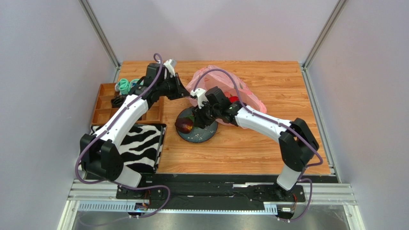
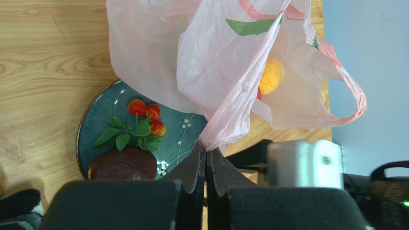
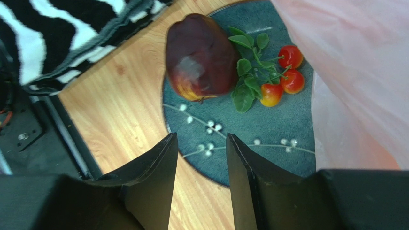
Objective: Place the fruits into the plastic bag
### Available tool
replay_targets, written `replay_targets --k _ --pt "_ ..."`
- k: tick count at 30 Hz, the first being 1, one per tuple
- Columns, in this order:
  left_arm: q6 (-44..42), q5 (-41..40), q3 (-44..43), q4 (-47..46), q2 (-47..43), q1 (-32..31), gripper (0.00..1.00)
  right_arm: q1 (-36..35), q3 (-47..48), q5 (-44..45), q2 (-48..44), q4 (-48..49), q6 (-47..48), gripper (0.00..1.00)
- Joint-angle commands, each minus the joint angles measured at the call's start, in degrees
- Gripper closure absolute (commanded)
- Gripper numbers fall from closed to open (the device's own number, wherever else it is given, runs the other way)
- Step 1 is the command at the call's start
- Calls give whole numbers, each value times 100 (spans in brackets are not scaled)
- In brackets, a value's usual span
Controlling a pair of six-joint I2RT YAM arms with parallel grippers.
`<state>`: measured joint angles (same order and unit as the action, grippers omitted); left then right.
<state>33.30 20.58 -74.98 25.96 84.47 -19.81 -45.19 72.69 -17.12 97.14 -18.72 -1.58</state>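
The pink plastic bag (image 1: 225, 84) lies at the back of the table, and my left gripper (image 2: 206, 146) is shut on a bunched fold of its rim, lifting it. A yellow-orange peach (image 2: 271, 75) shows through the bag (image 2: 230, 57). On the dark plate (image 1: 204, 136) rest a dark purple fruit (image 3: 201, 57) and red berries with green leaves (image 3: 283, 76). My right gripper (image 3: 201, 139) hovers over the plate's near edge (image 3: 269, 129), open, with nothing between its fingers. The same fruit (image 2: 123, 165) and berries (image 2: 146, 115) appear in the left wrist view.
A zebra-striped cloth (image 1: 139, 143) lies at the front left, beside the plate. A wooden compartment tray (image 1: 108, 103) with small teal and black items stands at the far left. Metal frame posts and grey walls bound the table.
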Motion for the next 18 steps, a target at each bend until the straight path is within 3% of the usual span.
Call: replay_targets --k 1,18 --pt "-43 95 -280 -55 79 65 100 36 474 401 427 -44 132 55" --pt "-51 201 -280 -135 193 92 100 177 949 834 1439 123 132 55"
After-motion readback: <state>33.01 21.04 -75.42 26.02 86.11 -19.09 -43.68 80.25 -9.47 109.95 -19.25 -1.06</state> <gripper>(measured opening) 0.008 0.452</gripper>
